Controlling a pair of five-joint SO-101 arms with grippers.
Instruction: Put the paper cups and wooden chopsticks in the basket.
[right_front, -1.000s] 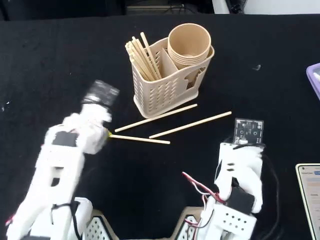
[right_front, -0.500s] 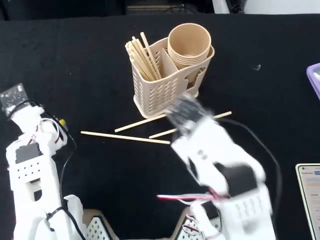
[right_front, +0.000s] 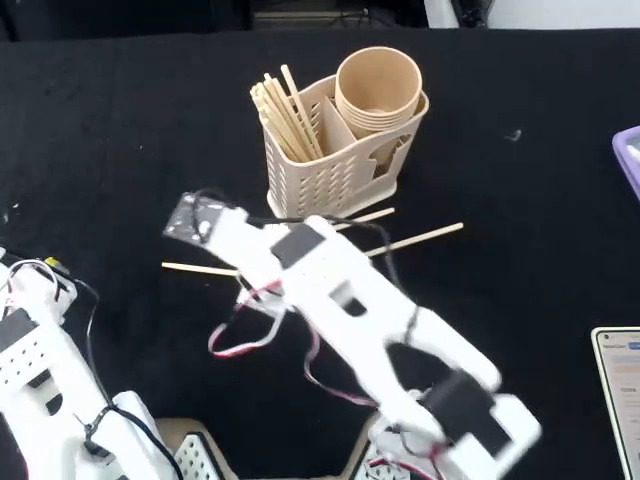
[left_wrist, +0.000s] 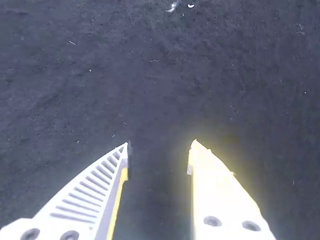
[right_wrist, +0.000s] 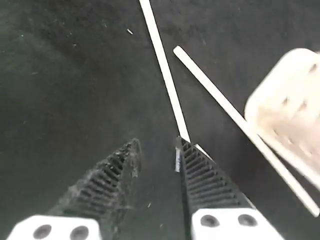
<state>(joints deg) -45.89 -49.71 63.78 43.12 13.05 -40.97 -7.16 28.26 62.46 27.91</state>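
The right pincer (right_wrist: 156, 145) is spread, its tips low over the desk (right_front: 120, 120), one finger just beside a loose chopstick (right_wrist: 165, 65). A second chopstick (right_wrist: 220, 100) lies near. The left pincer (left_wrist: 160, 147) is also spread, over the desk at lower left of the high view. At upper centre, the basket (right_front: 335, 175) holds cups (right_front: 378, 90) and chopsticks (right_front: 285, 115).

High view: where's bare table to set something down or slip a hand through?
Bare table lies left of the basket, and between the basket and the purple object at the right edge. Crowded: in front of the basket, where loose chopsticks lie under the right arm.
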